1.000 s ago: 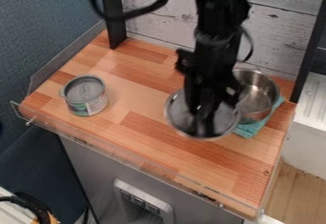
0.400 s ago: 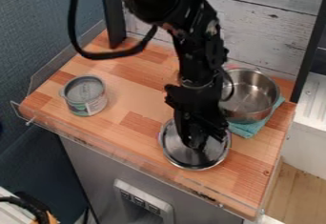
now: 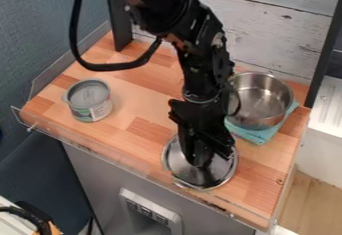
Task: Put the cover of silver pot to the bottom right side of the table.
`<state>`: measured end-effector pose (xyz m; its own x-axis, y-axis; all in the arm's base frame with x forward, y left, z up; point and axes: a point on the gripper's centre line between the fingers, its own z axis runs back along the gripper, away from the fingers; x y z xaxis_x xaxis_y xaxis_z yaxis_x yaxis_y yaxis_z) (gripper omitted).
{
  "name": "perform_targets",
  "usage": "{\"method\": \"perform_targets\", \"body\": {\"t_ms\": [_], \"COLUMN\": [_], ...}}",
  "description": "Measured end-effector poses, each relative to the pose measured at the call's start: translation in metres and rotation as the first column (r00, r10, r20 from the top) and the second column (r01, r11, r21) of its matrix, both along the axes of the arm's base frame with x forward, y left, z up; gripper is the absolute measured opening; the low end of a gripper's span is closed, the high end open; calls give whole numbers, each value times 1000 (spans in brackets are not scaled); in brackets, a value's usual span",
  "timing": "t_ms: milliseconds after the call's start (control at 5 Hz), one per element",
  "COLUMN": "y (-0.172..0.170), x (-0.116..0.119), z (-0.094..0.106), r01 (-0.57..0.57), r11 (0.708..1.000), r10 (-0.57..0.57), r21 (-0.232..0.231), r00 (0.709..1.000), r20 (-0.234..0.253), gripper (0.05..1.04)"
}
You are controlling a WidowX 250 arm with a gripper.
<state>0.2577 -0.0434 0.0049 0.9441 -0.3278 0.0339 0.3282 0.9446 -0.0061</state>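
Bare orange-brown wood of the tabletop (image 3: 143, 96) gave me a broad lane between the grey cylindrical can (image 3: 89, 100) at the view's left and the round silver metal lid (image 3: 223, 173) under my black gripper (image 3: 200, 163). More bare wood ran from the lid to the bottom right corner. The low transparent front rail (image 3: 100, 148) bounded me close beside the lid. Toward the upper right, the round, deep stainless-steel pot (image 3: 262, 101) on folded teal cloth (image 3: 257, 135) blocked a low pass. Behind, the whitewashed plank wall (image 3: 284, 34) and upright black post (image 3: 119, 21) closed the back.
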Motion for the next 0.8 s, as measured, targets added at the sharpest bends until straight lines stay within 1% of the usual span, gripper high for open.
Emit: {"method": "perform_targets", "body": {"t_ms": [200,400,600,800], "y": [-1,-3,-3,-2], "x": [-2,-5,-5,-7], "z": [-1,7,28,41], "r01": [5,17,10,-2], "r11": [1000,999,994,994], "r10": [-5,-17,-12,0], "r21": [12,52,105,110], "r00": [1000,1000,1000,1000], "r20": [-1,1,17,15], "gripper": [324,608,904,1014]}}
